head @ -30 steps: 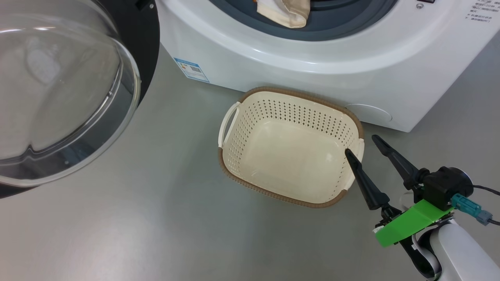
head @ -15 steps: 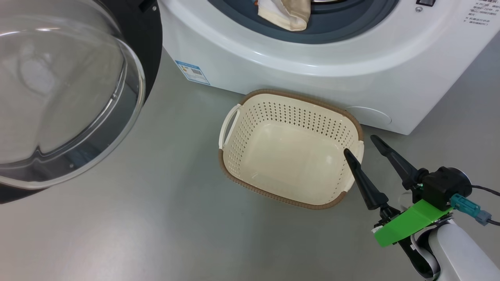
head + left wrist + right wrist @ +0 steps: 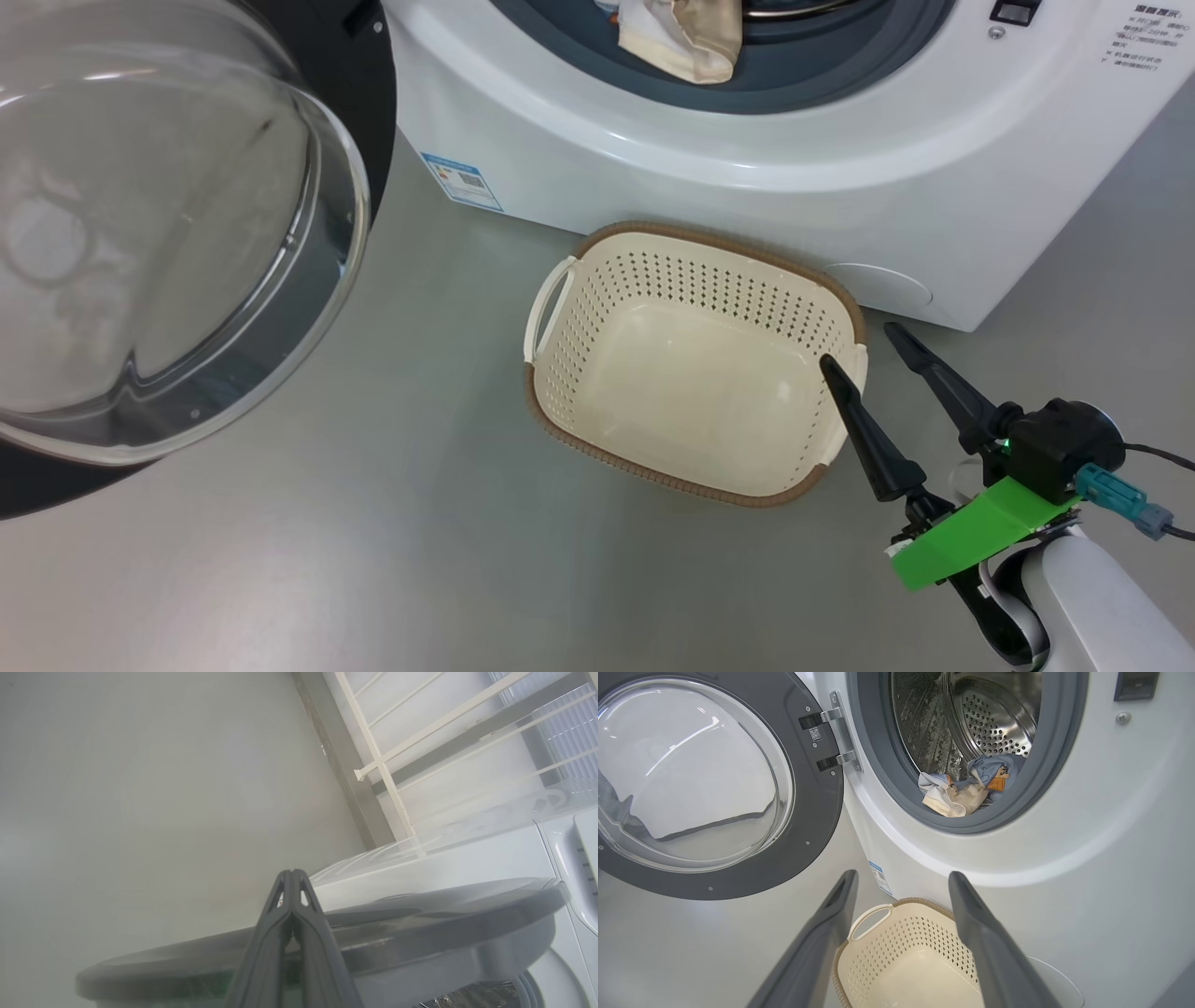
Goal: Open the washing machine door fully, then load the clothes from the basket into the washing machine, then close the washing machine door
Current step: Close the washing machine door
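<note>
The washing machine door stands open at the left, its clear glass bowl bulging toward me inside the black rim. The white washing machine fills the top; the clothes, light blue printed pieces and a beige one, lie in its steel drum at the grey gasket. The cream basket sits on the floor before the machine with nothing in it. My right gripper is open by the basket's right handle, holding nothing. My left gripper is shut, its fingers rising past the door's grey outer side; contact cannot be told.
Grey floor spreads around the basket. A blue label sticker and a round cover mark the machine's lower front. A white rack stands behind the machine against the wall. The door's hinges sit left of the drum opening.
The door's glass bowl has swung rightward, toward the machine. The head view has tilted slightly, so machine and basket sit a little lower. My right gripper has not moved.
</note>
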